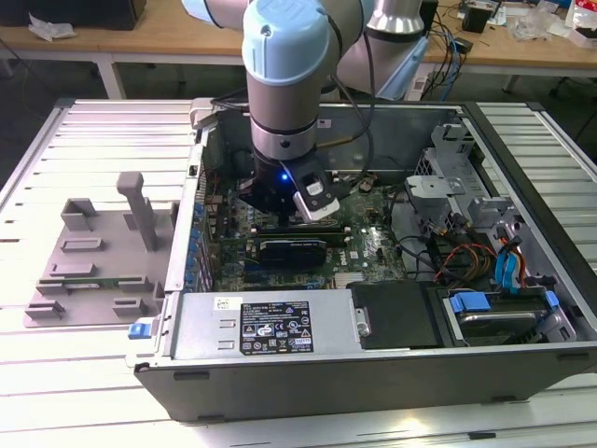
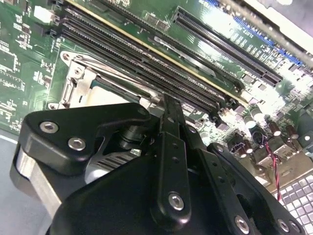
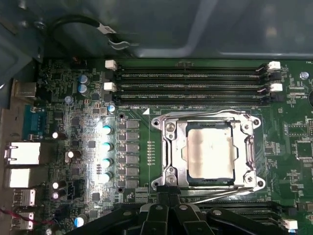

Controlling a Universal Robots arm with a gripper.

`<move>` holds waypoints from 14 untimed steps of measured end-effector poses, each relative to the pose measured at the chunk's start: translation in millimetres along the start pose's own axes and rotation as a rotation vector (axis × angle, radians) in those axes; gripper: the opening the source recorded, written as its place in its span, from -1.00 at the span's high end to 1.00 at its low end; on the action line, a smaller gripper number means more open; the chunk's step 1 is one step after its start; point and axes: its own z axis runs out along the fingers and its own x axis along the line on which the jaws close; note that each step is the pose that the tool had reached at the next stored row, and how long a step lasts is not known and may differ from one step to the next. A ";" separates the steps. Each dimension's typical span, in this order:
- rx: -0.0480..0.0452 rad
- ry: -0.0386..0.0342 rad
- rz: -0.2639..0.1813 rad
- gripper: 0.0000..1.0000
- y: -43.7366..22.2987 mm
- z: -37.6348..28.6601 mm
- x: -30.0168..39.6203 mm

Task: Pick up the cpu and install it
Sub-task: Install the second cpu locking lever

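The gripper (image 3: 168, 205) hangs low over the motherboard (image 3: 73, 147), inside the open computer case (image 1: 373, 373). In both wrist views its black fingers (image 2: 171, 147) stand pressed together, and nothing is seen between them, so it carries no part. Its tips are just beside the socket frame (image 3: 168, 147), at the 6 o'clock side of the frame in the first wrist view.

The cpu (image 3: 209, 152) already lies flat in the socket, inside the metal frame, with its silver top facing up. There is one cpu and one socket.

By judgement, the chip is light and stiff, but fragile on the underside where the contacts are, and its smooth metal top is slippery. The safe place to hold it is at two opposite thin edges, never on the face.

At 12 o'clock from the socket run four long memory slots (image 3: 190, 81). Outside the case, at the exterior view's left, one grey plastic tray (image 1: 93, 271) rests on the table (image 1: 37, 168)
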 end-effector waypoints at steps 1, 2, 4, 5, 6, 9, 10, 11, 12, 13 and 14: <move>0.0007 0.0033 0.001 0.79 -1.0 -0.6 -1.6; 0.0012 0.0057 0.001 0.79 -1.9 -1.1 -2.6; 0.0031 0.0118 0.002 0.79 -4.1 -2.6 -5.1; 0.0037 0.0138 0.002 0.79 -4.6 -2.8 -5.8; 0.0045 0.0155 0.002 0.79 -5.1 -3.0 -6.4; 0.0052 0.0171 0.002 0.79 -5.8 -3.1 -6.0; 0.0052 0.0170 0.002 0.79 -5.8 -3.1 -5.0; 0.0049 0.0167 0.002 0.79 -5.9 -3.1 -2.9; 0.0036 0.0159 0.002 0.79 -5.9 -2.6 -0.5; 0.0036 0.0156 0.002 0.79 -6.0 -2.1 0.0; 0.0026 0.0149 0.002 0.79 -6.2 -1.5 0.3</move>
